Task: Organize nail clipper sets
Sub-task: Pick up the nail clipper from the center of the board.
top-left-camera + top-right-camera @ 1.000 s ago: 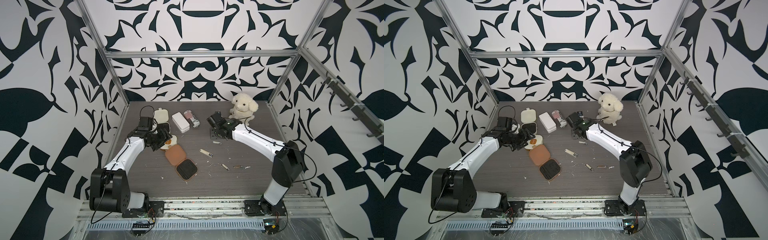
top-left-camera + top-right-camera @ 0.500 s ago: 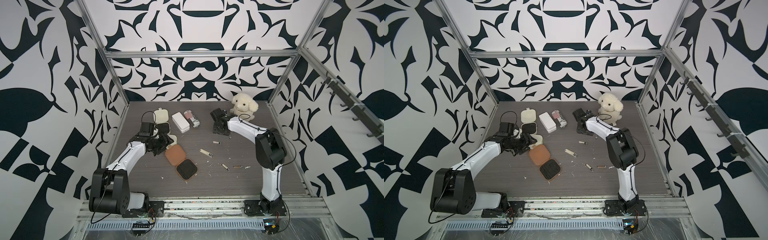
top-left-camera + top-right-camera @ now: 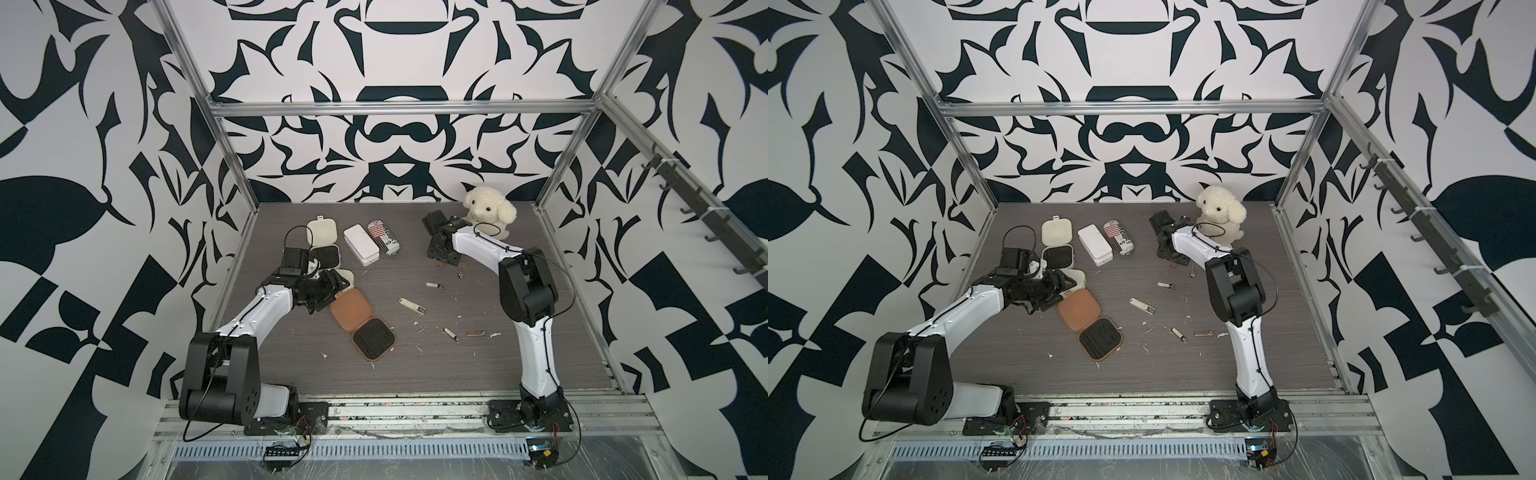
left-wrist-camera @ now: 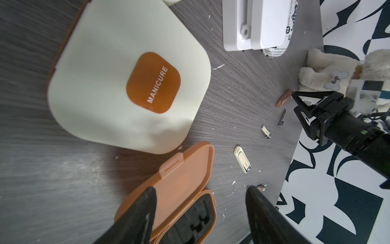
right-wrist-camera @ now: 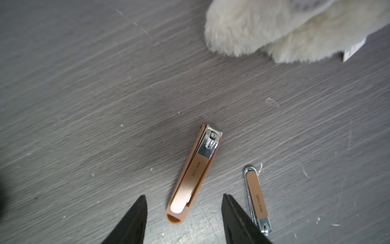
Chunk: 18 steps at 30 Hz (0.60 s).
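The tan-brown case [image 3: 351, 309] lies open at the middle of the worktop [image 3: 415, 374], its base holding a black slotted insert [image 3: 373, 341]. An open cream case [image 3: 322, 232] at the back left holds a like insert. A closed cream case [image 4: 128, 84], labelled MANICURE, lies by the left gripper [image 4: 200, 190], whose jaws stand apart above the tan-brown lid. The right gripper [image 5: 183, 196] has its jaws apart, a rose-gold clipper [image 5: 194, 175] lying between them; a slimmer clipper [image 5: 256, 196] lies just beside.

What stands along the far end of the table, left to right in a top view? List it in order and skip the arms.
open cream case → white box → striped can → plush dog
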Available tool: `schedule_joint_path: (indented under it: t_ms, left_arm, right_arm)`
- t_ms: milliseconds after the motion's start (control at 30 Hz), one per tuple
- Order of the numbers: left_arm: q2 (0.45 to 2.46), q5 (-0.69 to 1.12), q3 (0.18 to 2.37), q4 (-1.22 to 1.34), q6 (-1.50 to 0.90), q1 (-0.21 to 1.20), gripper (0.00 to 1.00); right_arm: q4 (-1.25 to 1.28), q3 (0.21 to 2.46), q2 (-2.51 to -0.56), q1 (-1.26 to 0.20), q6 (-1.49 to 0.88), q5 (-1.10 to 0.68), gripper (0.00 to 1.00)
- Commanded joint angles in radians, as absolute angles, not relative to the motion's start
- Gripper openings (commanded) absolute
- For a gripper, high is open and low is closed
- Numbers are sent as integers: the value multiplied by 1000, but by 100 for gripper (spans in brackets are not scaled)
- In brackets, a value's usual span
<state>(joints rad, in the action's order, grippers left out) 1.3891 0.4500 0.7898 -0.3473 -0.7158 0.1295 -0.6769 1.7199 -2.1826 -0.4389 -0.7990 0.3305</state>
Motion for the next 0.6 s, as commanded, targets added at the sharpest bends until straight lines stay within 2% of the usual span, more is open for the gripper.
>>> schedule_joint_path:
  t_ms: [0,267,567]
  left_arm:
    - [1399,469,770,-330,-718,132,71]
    - [1402,468,788,-343,-716,132,71]
    - [1392,458,799,-356,-719,132,71]
  right_arm:
    - [-702,1764,-2179,-427,-821,351,61]
    - [-700,1768,-2230,-414,-812,335,58]
    - [-631,1661,-2197,-418,-795,284,36]
